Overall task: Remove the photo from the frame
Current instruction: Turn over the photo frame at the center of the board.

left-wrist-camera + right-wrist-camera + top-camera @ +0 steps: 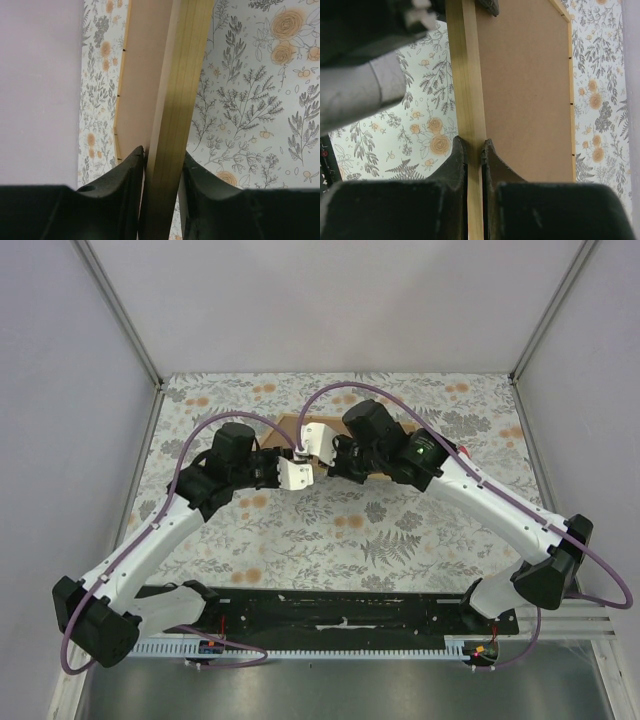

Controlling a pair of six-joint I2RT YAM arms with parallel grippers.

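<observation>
Not much to read on this rig, the one marking I can pick out is a small green light point(421, 450) glowing on the right arm; the desk point(330, 530) is covered in a pale floral print, grey ferns and leafy sprigs with orange roses scattered all over; the walls point(60, 390) around it are plain pale lilac-grey panels with thin metal posts point(118, 308) running up the back corners; at the near edge both arms are bolted to a black base plate point(340, 605) with a white slotted strip point(330, 648) just in front of it, and a purple cable point(390, 392) loops over each arm; the frame point(291, 426) sits at the far middle of the desk between the two arms, mostly hidden behind them from above, so I can't tell if it's touching the desk or lifted off it; the wrist cams show its light-tan wooden strip edge-on with the brown backing board point(525, 90) beside it and a few tiny dark tabs point(569, 58) along the far strip; its front is turned away from every camera; the left claw point(163, 160) has its black fingers still closing in on either side of the strip's broad face; the right claw point(474, 147) is squeezed nearly closed, pinching the strip's thin edge.
</observation>
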